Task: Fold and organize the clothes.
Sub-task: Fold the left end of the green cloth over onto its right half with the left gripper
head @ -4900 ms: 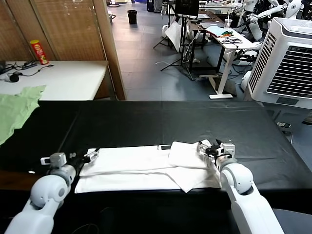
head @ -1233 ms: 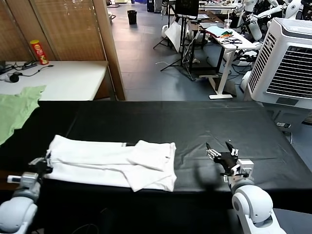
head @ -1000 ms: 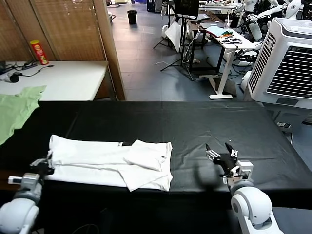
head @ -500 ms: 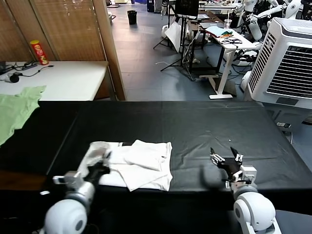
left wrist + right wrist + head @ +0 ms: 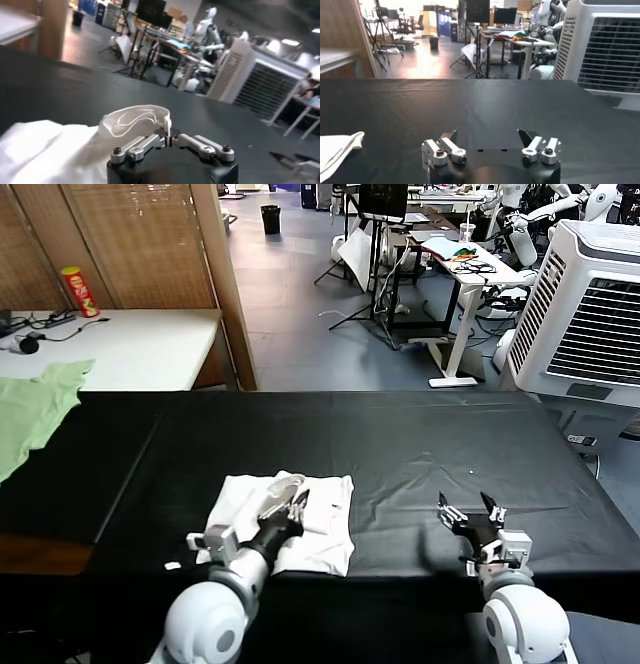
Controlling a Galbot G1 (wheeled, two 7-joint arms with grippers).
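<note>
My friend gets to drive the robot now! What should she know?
Left gripper: shut on a lifted fold of the white T-shirt, mid-fold over the shirt.
Right gripper: open, holding nothing, low over the black table, right of the shirt.
Done: shirt folded into a compact bundle near the front edge.
Left: lay this fold down, let go, tidy the bundle.
</note>
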